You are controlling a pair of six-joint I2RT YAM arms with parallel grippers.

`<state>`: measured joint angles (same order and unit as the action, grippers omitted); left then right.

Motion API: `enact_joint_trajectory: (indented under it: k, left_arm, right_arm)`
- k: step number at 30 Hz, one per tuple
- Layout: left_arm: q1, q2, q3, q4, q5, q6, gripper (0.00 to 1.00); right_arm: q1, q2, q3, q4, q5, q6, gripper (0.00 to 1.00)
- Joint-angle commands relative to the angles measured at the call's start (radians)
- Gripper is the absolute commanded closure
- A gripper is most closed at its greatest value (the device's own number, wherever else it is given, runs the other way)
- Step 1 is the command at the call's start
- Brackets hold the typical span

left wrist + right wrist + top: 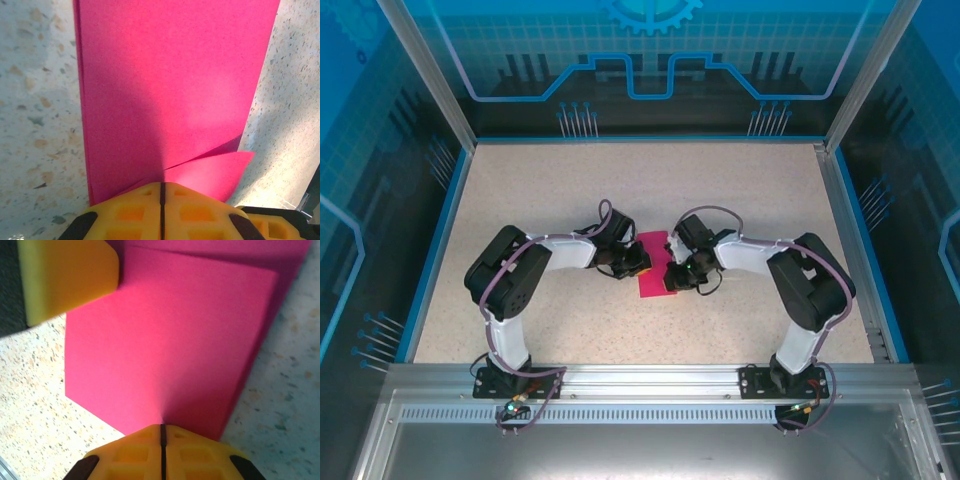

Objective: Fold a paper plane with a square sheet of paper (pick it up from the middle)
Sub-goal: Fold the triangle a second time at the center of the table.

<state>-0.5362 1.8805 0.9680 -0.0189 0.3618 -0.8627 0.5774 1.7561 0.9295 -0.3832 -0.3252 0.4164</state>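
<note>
Clenched left hand (162,186) and right hand (162,427) flank the folded pink paper (170,90); uneven pushing could skew its crease.

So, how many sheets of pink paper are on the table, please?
1. The pink paper, partly folded, is in the middle of the table, pressed down by the left gripper on one edge and the right gripper on the opposite edge. Its layers could hide another.
</note>
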Motion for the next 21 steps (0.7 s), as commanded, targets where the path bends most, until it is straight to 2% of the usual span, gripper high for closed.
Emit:
enact_joint_trajectory:
  k: [1, 13, 17, 21]
  left_arm:
    - [0.002, 0.049, -0.002, -0.084, -0.093, 0.004, 0.89]
    - [0.002, 0.048, 0.003, -0.090, -0.093, 0.014, 0.90]
    - [0.002, 0.047, 0.003, -0.089, -0.093, 0.016, 0.90]
    - [0.002, 0.048, 0.003, -0.085, -0.090, 0.013, 0.90]
  right_arm:
    - [-0.025, -0.025, -0.040, -0.069, -0.001, -0.018, 0.92]
    - [-0.072, -0.084, -0.129, -0.019, -0.138, -0.014, 0.92]
    - [-0.070, -0.129, -0.069, -0.003, -0.176, 0.000, 0.90]
    - [-0.055, -0.075, 0.018, -0.014, -0.152, -0.008, 0.89]
